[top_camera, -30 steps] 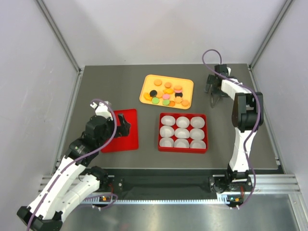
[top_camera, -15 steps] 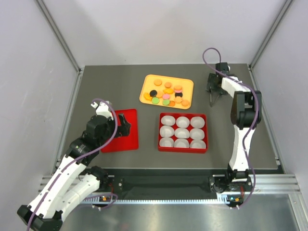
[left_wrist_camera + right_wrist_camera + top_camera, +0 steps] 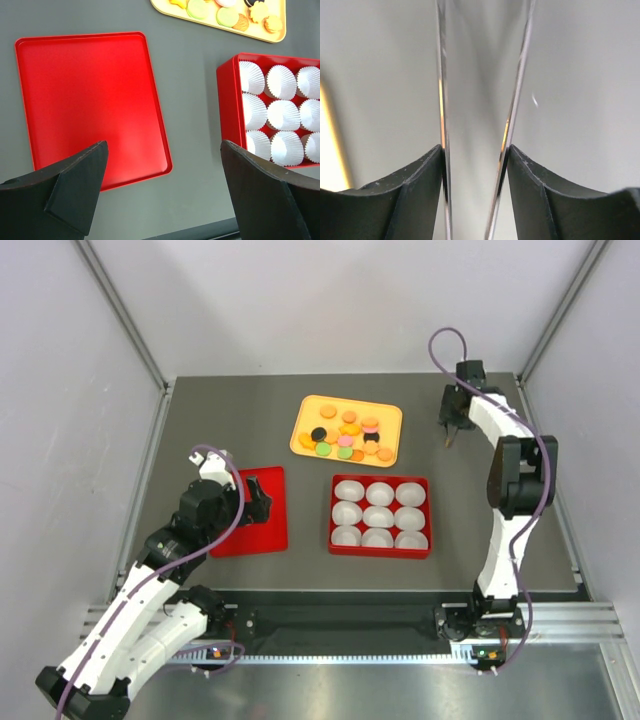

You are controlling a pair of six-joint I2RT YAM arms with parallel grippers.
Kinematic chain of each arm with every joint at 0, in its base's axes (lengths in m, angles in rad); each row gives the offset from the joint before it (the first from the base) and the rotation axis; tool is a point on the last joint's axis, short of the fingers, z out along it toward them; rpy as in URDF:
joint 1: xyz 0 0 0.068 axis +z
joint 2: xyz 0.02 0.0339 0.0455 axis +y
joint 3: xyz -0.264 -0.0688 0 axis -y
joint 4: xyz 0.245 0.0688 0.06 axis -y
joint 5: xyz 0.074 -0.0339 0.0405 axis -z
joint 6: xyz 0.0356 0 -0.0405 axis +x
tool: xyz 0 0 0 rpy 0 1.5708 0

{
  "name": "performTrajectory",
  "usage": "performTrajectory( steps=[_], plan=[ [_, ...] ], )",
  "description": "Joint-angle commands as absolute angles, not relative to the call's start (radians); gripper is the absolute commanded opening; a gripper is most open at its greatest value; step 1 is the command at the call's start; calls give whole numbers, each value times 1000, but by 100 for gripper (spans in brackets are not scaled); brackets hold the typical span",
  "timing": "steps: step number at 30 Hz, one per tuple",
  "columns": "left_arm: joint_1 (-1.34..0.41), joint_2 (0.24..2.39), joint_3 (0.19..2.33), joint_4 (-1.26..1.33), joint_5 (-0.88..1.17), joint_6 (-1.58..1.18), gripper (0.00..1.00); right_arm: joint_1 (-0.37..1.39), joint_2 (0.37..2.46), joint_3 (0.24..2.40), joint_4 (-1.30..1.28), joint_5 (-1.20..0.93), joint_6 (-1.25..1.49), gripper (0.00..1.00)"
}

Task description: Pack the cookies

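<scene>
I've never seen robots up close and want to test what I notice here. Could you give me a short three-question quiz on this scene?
1. How many paper cups sit in the red box?
2. True or false: some cookies already lie in those cups.
3. The right gripper is closed on: A a cookie, B a clear two-bladed tool, C a cup?
Key: 1 nine; 2 false, all are on the yellow tray; 3 B.

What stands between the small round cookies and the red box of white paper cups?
Nothing visible: only grey table surface separates the yellow plastic tray holding the cookies from the red box.
</scene>
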State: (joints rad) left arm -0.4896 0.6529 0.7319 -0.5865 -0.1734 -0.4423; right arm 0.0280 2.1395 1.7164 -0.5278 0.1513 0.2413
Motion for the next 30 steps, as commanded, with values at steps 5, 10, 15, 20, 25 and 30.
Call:
performTrajectory(
  steps=[5,10,15,20,25,30],
  plan=[
    [-486,644,735,-561,-186,-436,99,57,1858,1664,-515,120,222,52],
    [-486,638,735,-561,-189,-437,99,80,1757,1602,-514,109,210,52],
    [-486,635,735,-561,-193,-437,99,120,1684,1566,-515,95,199,52],
    [-486,634,733,-561,-193,-439,99,213,1671,1566,-531,109,181,50],
    [-486,634,733,-563,-193,-439,99,311,1684,1566,-526,98,189,49],
    [-486,634,732,-563,-190,-439,99,386,1755,1592,-526,109,193,49]
  ],
)
